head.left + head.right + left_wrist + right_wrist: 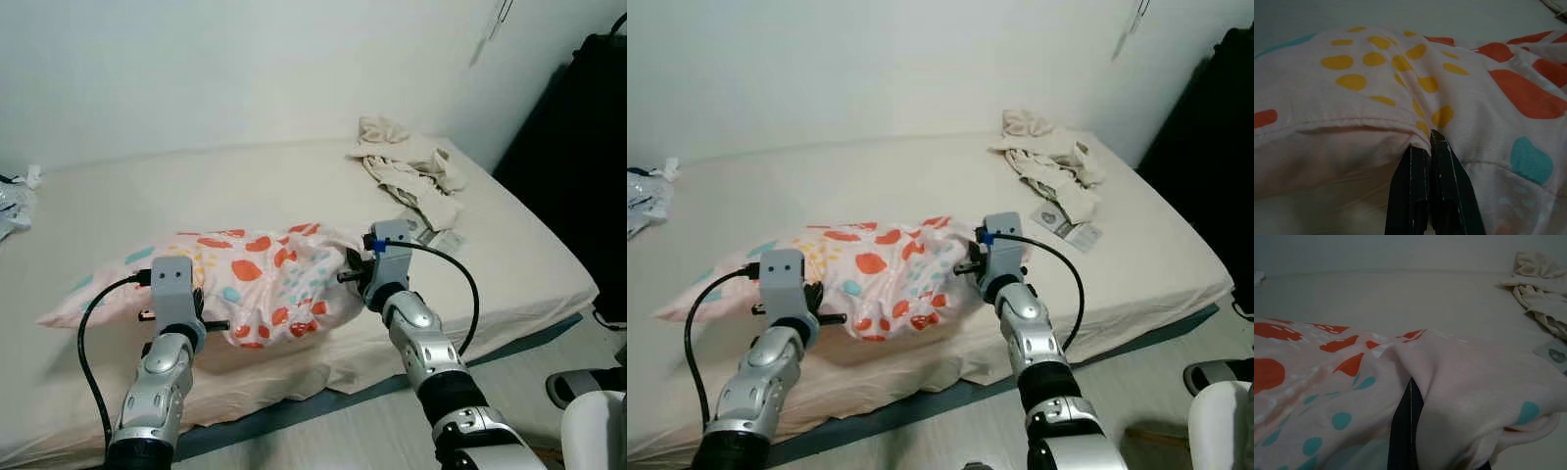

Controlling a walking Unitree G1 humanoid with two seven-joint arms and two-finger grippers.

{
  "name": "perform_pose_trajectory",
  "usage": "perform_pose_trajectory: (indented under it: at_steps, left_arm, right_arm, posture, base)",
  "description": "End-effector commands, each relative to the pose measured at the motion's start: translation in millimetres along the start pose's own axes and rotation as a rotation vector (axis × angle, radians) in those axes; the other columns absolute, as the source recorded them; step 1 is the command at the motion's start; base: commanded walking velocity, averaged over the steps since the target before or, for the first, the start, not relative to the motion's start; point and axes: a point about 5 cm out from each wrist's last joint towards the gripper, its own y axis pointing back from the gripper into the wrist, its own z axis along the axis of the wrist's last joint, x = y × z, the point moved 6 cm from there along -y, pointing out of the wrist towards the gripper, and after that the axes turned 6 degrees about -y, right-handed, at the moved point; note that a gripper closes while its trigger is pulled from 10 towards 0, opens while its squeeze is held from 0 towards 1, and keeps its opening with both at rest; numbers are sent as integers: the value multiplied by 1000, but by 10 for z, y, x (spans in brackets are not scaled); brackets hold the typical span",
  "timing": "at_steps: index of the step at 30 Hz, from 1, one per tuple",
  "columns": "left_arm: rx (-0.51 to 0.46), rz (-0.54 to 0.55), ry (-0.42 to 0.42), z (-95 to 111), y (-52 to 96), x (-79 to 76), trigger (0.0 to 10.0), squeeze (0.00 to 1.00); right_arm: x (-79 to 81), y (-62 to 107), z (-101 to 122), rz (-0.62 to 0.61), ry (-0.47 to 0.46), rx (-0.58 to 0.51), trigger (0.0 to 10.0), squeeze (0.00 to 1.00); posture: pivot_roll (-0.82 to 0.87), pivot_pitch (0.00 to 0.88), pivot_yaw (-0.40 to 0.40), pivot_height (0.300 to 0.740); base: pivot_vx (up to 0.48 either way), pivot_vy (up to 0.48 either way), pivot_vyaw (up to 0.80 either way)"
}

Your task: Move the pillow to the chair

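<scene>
Fingers (1447,188) of the left gripper (1431,138), two long black blades, press together on a fold of one soft pale-pink fabric pillow printed with orange, yellow and teal spots (260,279). A dark finger (1403,426) of the right gripper (345,266) is buried in a crease at the pillow's other end, with cloth bunched around it; the right fingers appear clenched on the fabric.

One pillow lies lengthwise near the front edge of a single cream-sheeted mattress (245,186), stretched between the two grippers, the left at about 8 o'clock of the pillow and the right at 3 o'clock. Two silver jointed arms reach in from the 6 o'clock side, each trailing a black cable.

One heap of crumpled beige cloth (411,166) sits at 1 o'clock on the bed, well apart from the pillow. Just beside it, at 5 o'clock of the heap, lie flat printed paper cards (1066,225). A crinkled clear plastic bag (12,208) rests at the 9 o'clock edge of the mattress.
</scene>
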Motion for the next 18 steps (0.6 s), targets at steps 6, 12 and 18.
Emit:
perform_pose_trajectory:
  at_steps: [6, 12, 18]
  left_arm:
    - [-10, -24, 37, -8, 26, -99, 10000, 0]
    - [-55, -94, 34, 104, 56, -227, 10000, 0]
    - [-105, -76, -33, 206, 55, -224, 10000, 0]
  right_arm:
    - [80, 40, 132, 39, 13, -79, 10000, 0]
    - [80, 60, 117, 27, 16, -86, 10000, 0]
    - [39, 42, 151, 3, 28, -96, 10000, 0]
  posture:
    - [-24, 28, -71, 740]
    - [-21, 31, -75, 740]
    - [-19, 40, -72, 740]
  base:
    - [0, 0, 0]
    - [0, 0, 0]
    - [0, 0, 0]
